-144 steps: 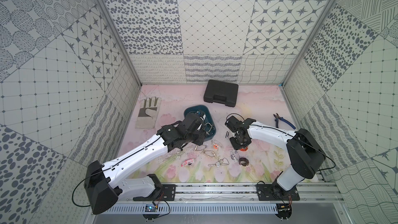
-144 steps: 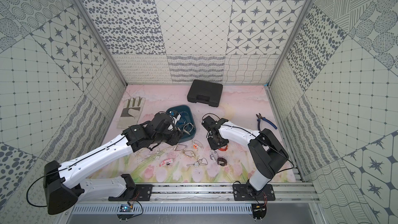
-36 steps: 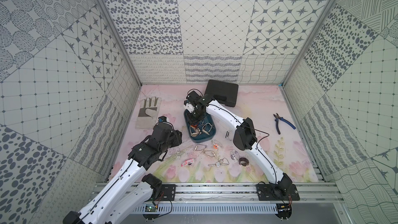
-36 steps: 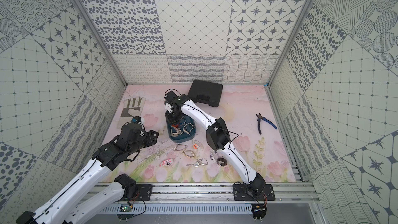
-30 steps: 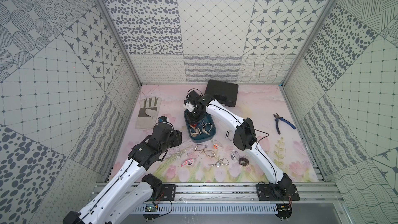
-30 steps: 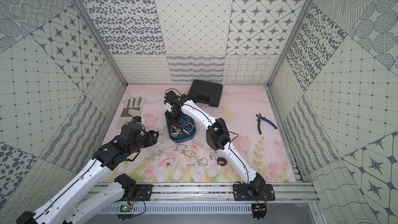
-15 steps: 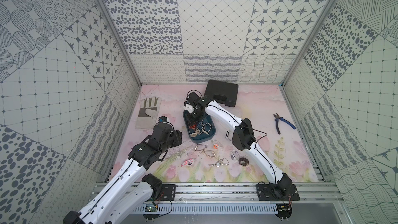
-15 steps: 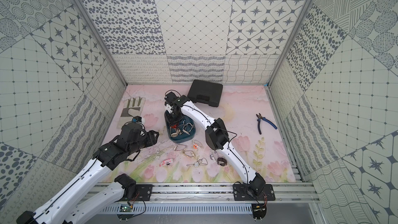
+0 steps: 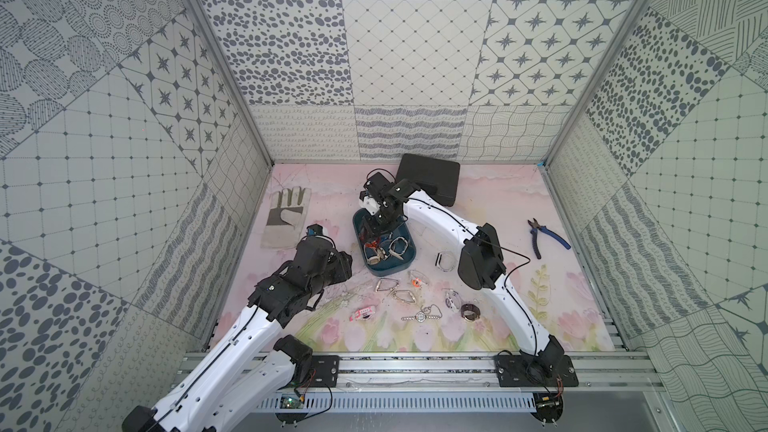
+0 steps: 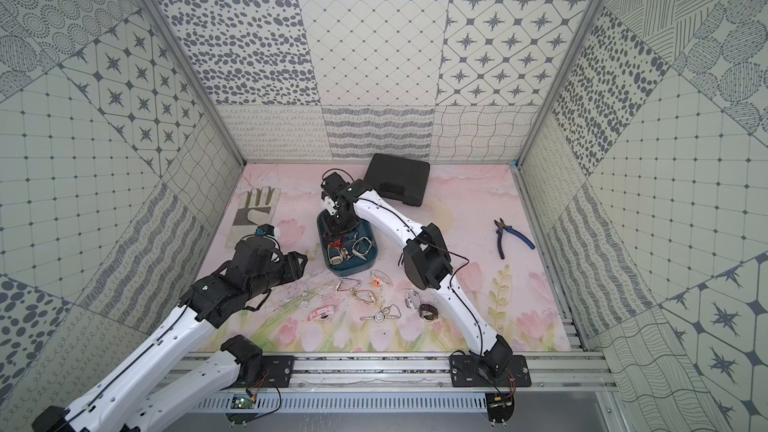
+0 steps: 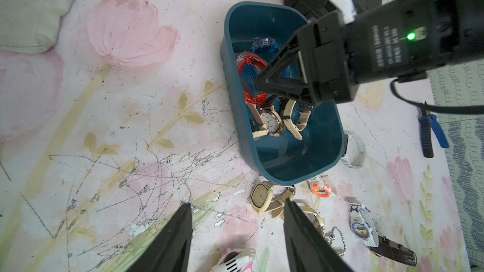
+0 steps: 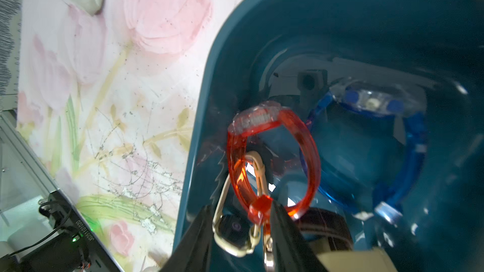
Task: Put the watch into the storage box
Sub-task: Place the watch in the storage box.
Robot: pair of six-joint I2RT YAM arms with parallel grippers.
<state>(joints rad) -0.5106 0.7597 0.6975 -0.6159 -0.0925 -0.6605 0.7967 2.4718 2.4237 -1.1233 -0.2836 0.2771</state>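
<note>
**Right arm.** You have it stretched far forward over the worktop (image 9: 498,209), elbow raised. The wrist is bent so the right gripper (image 12: 241,205) points down into the storage box (image 9: 390,271). Its jaws stand apart and clamp nothing. The watch's clasp and a beige strap sit in the gap, the clasp against one finger (image 12: 281,221).

**Left arm.** Folded back on your left side, forearm low. The left gripper (image 11: 237,202) hovers over the worktop just short of the box and is aimed toward it. Its jaws are parted with nothing between them.

**The watch** (image 12: 258,121). Red and translucent, with the strap fastened into an oval loop. It stands on edge inside the box, by the long wall on the left arm's side. Its long axis runs roughly along the box's length, with the clasp end under the gripper and the face end farther from you.

**Storage box, contents.** Its long axis runs away from the base rail. It also holds a blue watch (image 12: 366,100) just beside the red one and a beige-strapped watch (image 11: 271,124).

**Elsewhere on the worktop.** Black case (image 9: 428,178), glove (image 9: 286,218), pliers (image 9: 544,236) and loose watches (image 9: 422,317) on the near side of the box.
</note>
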